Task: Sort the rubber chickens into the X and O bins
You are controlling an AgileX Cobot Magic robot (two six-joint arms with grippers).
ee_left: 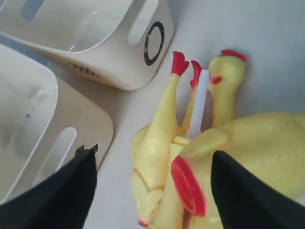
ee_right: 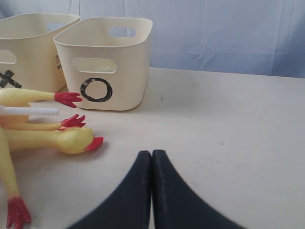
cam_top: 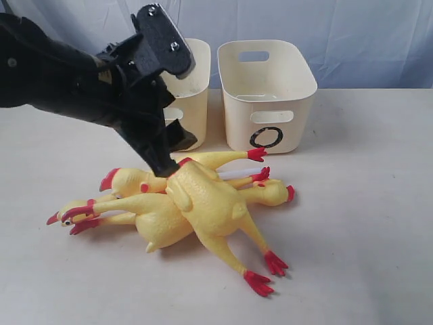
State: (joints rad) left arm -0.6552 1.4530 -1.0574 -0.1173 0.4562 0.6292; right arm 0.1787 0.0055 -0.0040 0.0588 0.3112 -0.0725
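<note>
Several yellow rubber chickens lie piled in front of the bins. A fat chicken (cam_top: 206, 203) lies on top with its red feet toward the front, another fat one (cam_top: 155, 218) to its left, and slim ones (cam_top: 130, 180) behind. My left gripper (cam_top: 166, 165) is open and well above the pile. Its fingers are above the top chicken's red-tipped end (ee_left: 188, 183) without closing on it. The O bin (cam_top: 267, 88) stands behind at the right. The X bin (cam_top: 195, 88) is half hidden by the left arm. My right gripper (ee_right: 152, 153) is shut on nothing above bare table.
Both bins (ee_left: 119, 62) (ee_left: 28, 109) look empty inside and stand side by side against a pale blue backdrop. A slim chicken's head (ee_right: 71, 140) points toward the right gripper. The table (cam_top: 365, 223) is cream-coloured.
</note>
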